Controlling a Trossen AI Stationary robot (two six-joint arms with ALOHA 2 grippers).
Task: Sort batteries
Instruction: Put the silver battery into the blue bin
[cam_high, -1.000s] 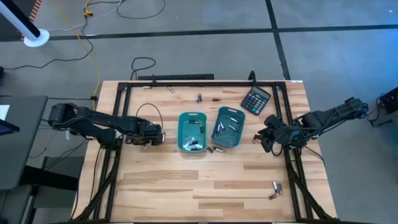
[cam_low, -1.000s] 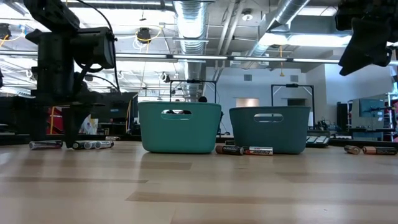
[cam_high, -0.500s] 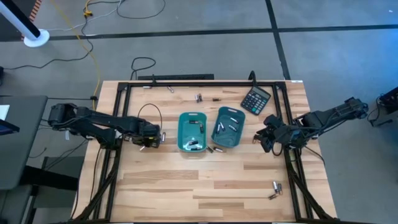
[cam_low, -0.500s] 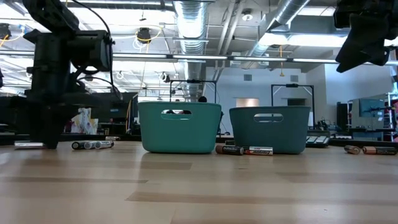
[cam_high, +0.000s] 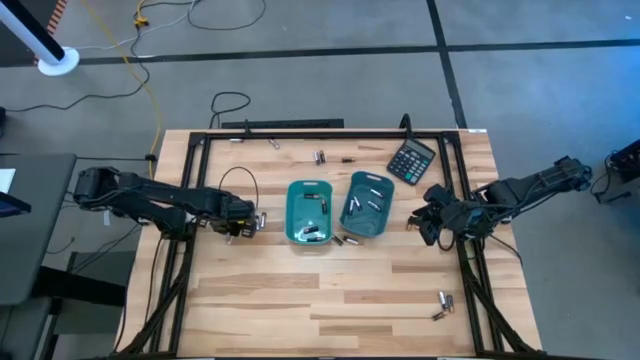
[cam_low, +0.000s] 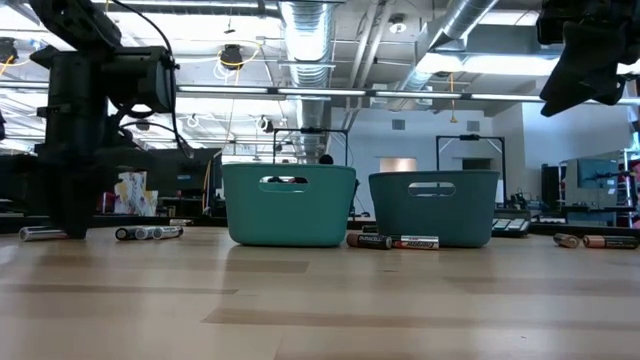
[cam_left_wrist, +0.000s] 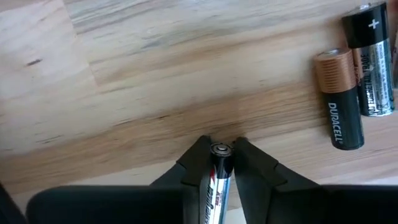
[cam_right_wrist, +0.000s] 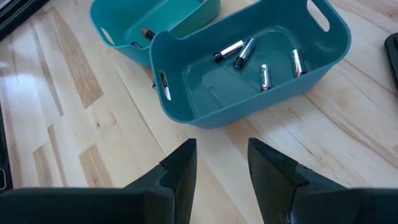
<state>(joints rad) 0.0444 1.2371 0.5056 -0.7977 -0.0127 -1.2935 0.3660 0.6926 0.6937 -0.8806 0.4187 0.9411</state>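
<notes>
My left gripper (cam_high: 241, 223) points down at the table, left of the two teal trays, shut on a silvery-and-black battery (cam_left_wrist: 216, 177). Two more batteries (cam_left_wrist: 339, 106) lie on the wood beside it. The lighter tray (cam_high: 309, 211) and the darker tray (cam_high: 367, 205) each hold batteries (cam_right_wrist: 249, 59). Two batteries (cam_low: 398, 241) lie in front of the gap between the trays. My right gripper (cam_right_wrist: 221, 155) hangs open in the air to the right of the darker tray, holding nothing. My left gripper pinches the battery's two long sides between its two fingers (cam_left_wrist: 249, 163), from above, pointing down. One end of the battery (cam_left_wrist: 220, 150) shows between the fingertips. The battery lies level on the table and sticks out past the fingers (cam_low: 35, 233).
A black calculator (cam_high: 411, 160) lies at the far right. Loose batteries lie near the far edge (cam_high: 320, 157) and at the near right (cam_high: 441, 305). A black frame (cam_high: 190, 180) runs round the table. Bare wood lies along the near edge.
My left gripper has moved a little to the left and shut on the battery, rolling slightly about its own axis. The battery has shifted a little along the table toward the left edge and stays flat on the wood.
</notes>
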